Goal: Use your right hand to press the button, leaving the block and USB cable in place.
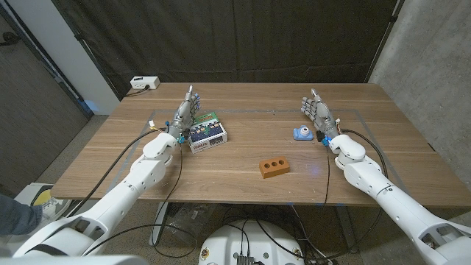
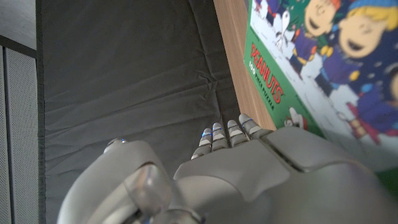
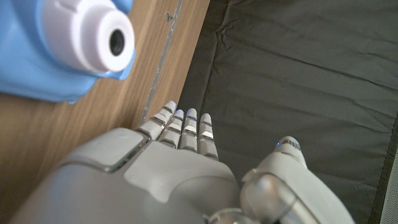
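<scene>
An orange block (image 1: 273, 167) with three holes lies on the wooden table (image 1: 243, 188), toward the front middle. My right hand (image 1: 315, 110) hovers thumb up above the table with straight, spread fingers and holds nothing. A small blue toy camera (image 1: 302, 133) sits just beside its wrist, and the right wrist view shows that camera (image 3: 56, 43) close alongside my right hand (image 3: 155, 174). My left hand (image 1: 185, 110) hovers upright and empty too, beside a green Peanuts puzzle box (image 1: 207, 135). The box (image 2: 323, 74) lies next to my left hand (image 2: 249, 168) in the left wrist view.
A white box (image 1: 145, 83) sits on the table's far left corner. Black cables trail over the table along both forearms. A dark curtain hangs behind the table. Bare wood lies between the block and the far edge.
</scene>
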Controlling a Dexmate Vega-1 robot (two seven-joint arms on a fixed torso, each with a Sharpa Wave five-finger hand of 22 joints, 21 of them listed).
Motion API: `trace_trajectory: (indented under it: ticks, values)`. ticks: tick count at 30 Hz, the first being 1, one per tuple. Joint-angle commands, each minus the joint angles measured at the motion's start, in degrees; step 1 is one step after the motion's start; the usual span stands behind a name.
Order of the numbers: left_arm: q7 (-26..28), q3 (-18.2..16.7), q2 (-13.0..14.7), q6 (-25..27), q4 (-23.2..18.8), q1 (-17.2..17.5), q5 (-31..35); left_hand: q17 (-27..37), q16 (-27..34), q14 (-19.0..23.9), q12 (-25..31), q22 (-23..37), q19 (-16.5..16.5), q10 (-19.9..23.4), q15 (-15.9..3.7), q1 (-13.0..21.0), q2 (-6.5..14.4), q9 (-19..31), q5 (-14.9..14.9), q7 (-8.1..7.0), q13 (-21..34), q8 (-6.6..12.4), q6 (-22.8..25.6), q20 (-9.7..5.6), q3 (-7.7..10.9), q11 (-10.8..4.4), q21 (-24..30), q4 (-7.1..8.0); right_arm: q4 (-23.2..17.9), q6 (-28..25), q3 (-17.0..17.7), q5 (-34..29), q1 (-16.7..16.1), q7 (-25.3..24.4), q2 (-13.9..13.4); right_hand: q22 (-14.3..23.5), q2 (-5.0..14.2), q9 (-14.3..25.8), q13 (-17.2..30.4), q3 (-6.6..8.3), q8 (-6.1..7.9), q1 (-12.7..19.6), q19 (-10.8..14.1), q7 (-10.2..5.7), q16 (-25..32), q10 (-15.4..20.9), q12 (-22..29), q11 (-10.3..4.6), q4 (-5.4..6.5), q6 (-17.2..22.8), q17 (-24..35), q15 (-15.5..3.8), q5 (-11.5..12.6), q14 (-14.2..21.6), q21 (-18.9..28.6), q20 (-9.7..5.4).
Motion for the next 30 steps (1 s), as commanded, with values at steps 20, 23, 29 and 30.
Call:
trace_trajectory:
  ticks: [20, 23, 29, 30]
  values:
    - [-4.93, -0.27, 2.61, -1.49, -3.95, 2.37, -0.77, 0.28, 0.63, 0.20, 0.52, 0.24, 0.14, 0.63, -0.01, 0.38, 0.43, 0.13, 0.36, 0.04, 0.13, 0.44, 0.61, 0.00, -0.87, 0.25, -0.18, 0.08, -13.40, 4.00, 2.93, -6.38, -9.78, -8.26, -4.38, 0.12, -0.10, 0.23, 0.19, 0.19, 0.33, 0.65, 2.36, -1.08, 1.04, 2.70, 1.19, -1.15, -0.22, 1.10, 0.05, -0.91, 0.38, 2.54, 0.78, -1.47]
    - [-4.91, -0.76, 2.99, -1.76, -5.41, 3.22, -1.34, 0.28, 0.65, 0.27, 0.59, 0.24, 0.34, 0.80, -0.01, 0.38, 0.47, 0.13, 0.36, 0.10, 0.13, 0.46, 0.68, -0.03, -0.92, 0.32, -0.21, 0.08, -14.31, 4.40, 3.34, -6.88, -10.61, -8.23, -5.05, 0.12, -0.11, 0.23, 0.19, 0.16, 0.47, 0.66, 2.72, -1.30, 1.08, 2.99, 1.29, -1.10, -0.25, 1.53, 0.05, -1.09, 0.39, 2.78, 0.88, -1.57]
    - [-3.27, -1.14, 4.25, -1.92, -8.39, 4.43, -0.30, 0.27, 0.79, 0.74, 0.72, 0.25, 0.67, 1.21, 0.00, 0.40, 0.56, 0.13, 0.37, 0.19, 0.13, 0.58, 1.06, -0.06, -1.05, 0.49, -0.37, 0.06, -16.18, 5.41, 4.61, -8.04, -12.88, -9.31, -6.06, 0.12, -0.11, 0.27, 0.20, 0.10, 0.69, 0.65, 3.12, -1.45, 1.14, 3.20, 1.34, -1.01, -0.28, 2.28, 0.05, -1.11, 0.40, 3.20, 0.94, -1.66]
    - [-3.15, -1.16, 4.30, -2.03, -8.69, 4.57, -0.23, 0.27, 0.81, 0.80, 0.73, 0.25, 0.74, 1.26, 0.02, 0.40, 0.57, 0.13, 0.37, 0.19, 0.13, 0.59, 1.07, -0.09, -1.07, 0.43, -0.38, 0.06, -16.48, 5.63, 4.86, -8.19, -13.29, -9.43, -6.23, 0.12, -0.11, 0.27, 0.20, 0.08, 0.67, 0.65, 3.15, -1.46, 1.15, 3.21, 1.33, -1.11, -0.29, 2.26, 0.05, -1.16, 0.40, 3.27, 0.94, -1.65]
